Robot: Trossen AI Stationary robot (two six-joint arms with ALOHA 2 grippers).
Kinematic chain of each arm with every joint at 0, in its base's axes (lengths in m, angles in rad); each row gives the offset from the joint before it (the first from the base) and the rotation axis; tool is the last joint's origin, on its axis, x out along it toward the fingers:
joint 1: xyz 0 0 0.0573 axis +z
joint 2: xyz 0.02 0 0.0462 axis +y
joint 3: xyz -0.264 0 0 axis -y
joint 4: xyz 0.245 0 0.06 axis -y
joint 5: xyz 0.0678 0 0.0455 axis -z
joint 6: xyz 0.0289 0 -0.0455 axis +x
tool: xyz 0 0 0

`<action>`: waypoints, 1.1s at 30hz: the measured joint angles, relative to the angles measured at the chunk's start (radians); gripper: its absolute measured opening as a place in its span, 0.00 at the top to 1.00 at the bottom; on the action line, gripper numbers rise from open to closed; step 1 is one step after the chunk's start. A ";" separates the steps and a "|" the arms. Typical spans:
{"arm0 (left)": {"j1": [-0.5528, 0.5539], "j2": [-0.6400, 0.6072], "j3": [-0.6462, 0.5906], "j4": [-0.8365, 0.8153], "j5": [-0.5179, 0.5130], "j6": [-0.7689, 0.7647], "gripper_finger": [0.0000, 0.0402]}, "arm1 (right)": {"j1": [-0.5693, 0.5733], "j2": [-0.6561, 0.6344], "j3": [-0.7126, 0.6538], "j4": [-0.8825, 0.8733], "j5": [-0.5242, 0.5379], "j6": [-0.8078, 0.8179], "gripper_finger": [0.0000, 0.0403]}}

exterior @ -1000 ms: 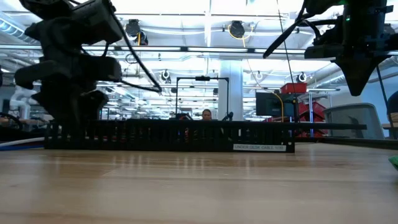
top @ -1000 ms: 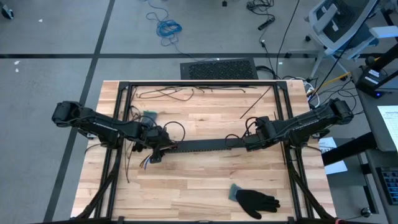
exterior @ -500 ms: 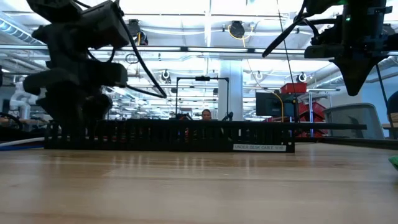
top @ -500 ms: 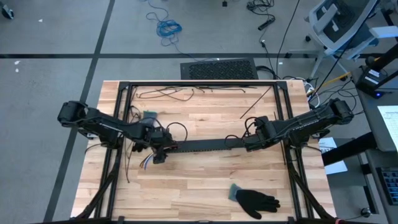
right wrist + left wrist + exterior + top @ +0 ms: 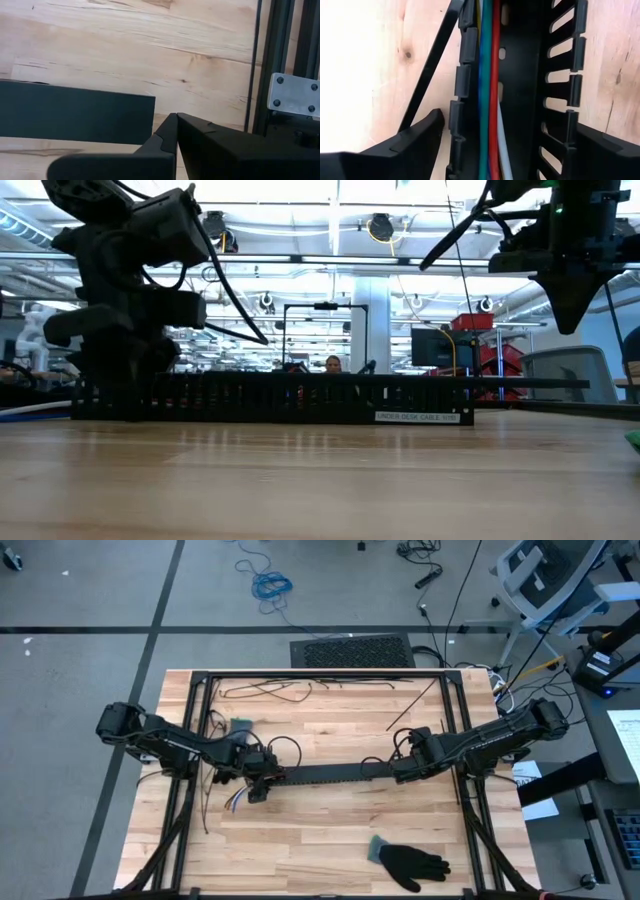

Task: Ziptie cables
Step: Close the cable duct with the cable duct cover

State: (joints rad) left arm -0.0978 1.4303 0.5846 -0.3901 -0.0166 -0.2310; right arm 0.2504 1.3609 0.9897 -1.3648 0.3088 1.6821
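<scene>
The left gripper (image 5: 505, 145) stands wide, released, with the cables (image 5: 490, 100) between its fingers, ready to gather them. The right gripper (image 5: 176, 120) waits clenched, holding nothing.

You are looking straight down from above at the whole worktop (image 5: 330, 830), and level across its surface from the low camera. Both are sharing the black slotted strip (image 5: 325, 774), which the left wrist camera is viewing very close.

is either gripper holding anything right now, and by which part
Nothing is held. The left gripper is open, its fingers straddling the black slotted plastic strip that carries the coloured cables. The right gripper is shut on nothing, beside the strip's other end.
</scene>
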 joint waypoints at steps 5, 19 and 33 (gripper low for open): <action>0.000 0.000 -0.001 -0.003 -0.003 0.000 0.19 | 0.000 0.000 0.000 0.004 -0.007 0.000 1.00; 0.000 0.001 -0.003 -0.009 -0.005 0.001 0.22 | 0.000 0.000 0.000 -0.104 -0.074 0.012 1.00; 0.000 0.002 -0.004 -0.013 -0.003 0.001 0.33 | 0.000 0.000 0.000 -0.094 -0.075 0.011 1.00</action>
State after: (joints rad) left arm -0.0978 1.4322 0.5804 -0.4026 -0.0193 -0.2298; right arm 0.2504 1.3609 0.9897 -1.4590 0.2337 1.6932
